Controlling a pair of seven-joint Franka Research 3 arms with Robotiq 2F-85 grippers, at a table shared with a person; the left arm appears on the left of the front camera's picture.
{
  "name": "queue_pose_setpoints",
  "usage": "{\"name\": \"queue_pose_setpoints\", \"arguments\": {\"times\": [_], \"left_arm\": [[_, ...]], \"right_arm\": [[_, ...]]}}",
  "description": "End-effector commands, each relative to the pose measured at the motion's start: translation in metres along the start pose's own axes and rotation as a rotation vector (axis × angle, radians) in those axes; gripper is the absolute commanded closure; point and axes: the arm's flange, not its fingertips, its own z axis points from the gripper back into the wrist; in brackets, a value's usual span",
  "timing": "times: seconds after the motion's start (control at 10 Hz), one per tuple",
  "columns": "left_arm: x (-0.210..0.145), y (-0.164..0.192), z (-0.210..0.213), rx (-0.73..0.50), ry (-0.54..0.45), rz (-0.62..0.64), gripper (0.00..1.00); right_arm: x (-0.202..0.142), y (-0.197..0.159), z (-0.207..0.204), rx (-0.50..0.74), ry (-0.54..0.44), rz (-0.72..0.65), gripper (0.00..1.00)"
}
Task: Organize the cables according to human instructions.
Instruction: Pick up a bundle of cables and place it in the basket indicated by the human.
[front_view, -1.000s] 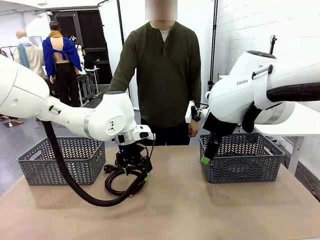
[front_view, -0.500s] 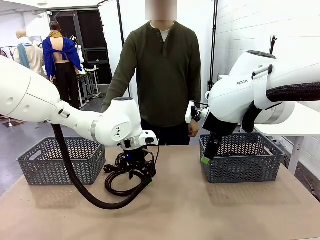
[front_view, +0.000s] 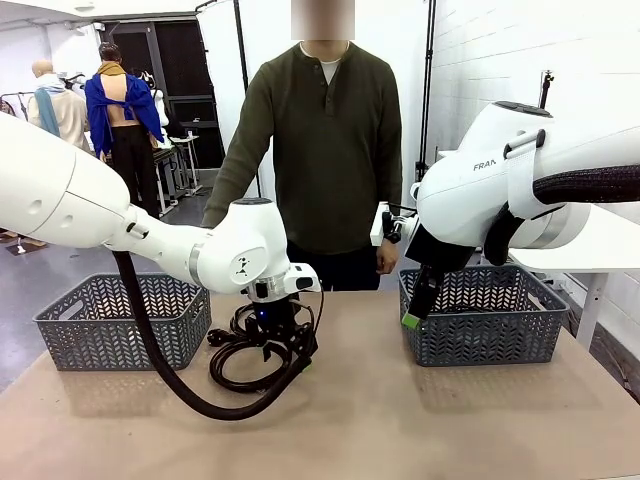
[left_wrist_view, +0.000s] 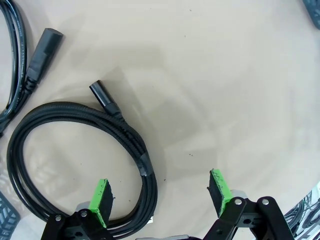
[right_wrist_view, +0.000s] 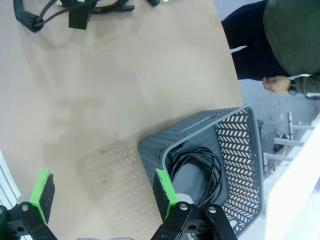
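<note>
Black coiled cables (front_view: 228, 352) lie on the table left of centre, under my left gripper (front_view: 288, 347). Seen from the left wrist, one coil (left_wrist_view: 30, 135) with a small plug lies on the table. Its right edge runs between the open fingers of my left gripper (left_wrist_view: 160, 194), close to the left pad. A second cable (left_wrist_view: 44, 47) with a chunky plug lies at the upper left. My right gripper (front_view: 412, 318) hangs open beside the right basket (front_view: 485, 315), holding nothing. Another coiled cable (right_wrist_view: 202, 162) lies inside that basket (right_wrist_view: 235, 132). The human (front_view: 325, 150) stands at the far side, arms down.
A second grey basket (front_view: 120, 320) stands at the table's left. My left arm's thick black hose (front_view: 215, 405) loops over the table in front of the cables. Bare tabletop stretches across the middle and front.
My left arm has shifted a little to the right and lower over the cables, jaws still open. The right arm and the person have not moved.
</note>
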Motion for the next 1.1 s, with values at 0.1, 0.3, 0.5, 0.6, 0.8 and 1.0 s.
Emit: {"name": "queue_pose_setpoints", "arguments": {"times": [0.1, 0.3, 0.5, 0.6, 0.8, 1.0], "left_arm": [[0.007, -0.001, -0.005, 0.052, 0.013, 0.029, 0.00], [0.010, 0.000, -0.008, 0.050, 0.020, 0.030, 0.00], [0.011, 0.002, -0.012, 0.046, 0.027, 0.031, 0.00], [0.012, 0.003, -0.013, 0.042, 0.025, 0.032, 0.00], [0.013, 0.004, -0.015, 0.040, 0.030, 0.034, 0.00], [0.013, 0.005, -0.016, 0.050, 0.039, 0.032, 0.26]], "right_arm": [[0.000, 0.000, -0.001, -0.011, 0.005, -0.008, 0.00], [0.000, 0.000, -0.001, -0.011, 0.005, -0.008, 0.00], [0.000, 0.000, -0.001, -0.011, 0.005, -0.008, 0.00], [0.000, 0.000, -0.001, -0.011, 0.005, -0.008, 0.00], [0.000, 0.000, -0.001, -0.011, 0.005, -0.008, 0.00], [0.000, 0.000, -0.001, -0.011, 0.005, -0.008, 0.00]]}}
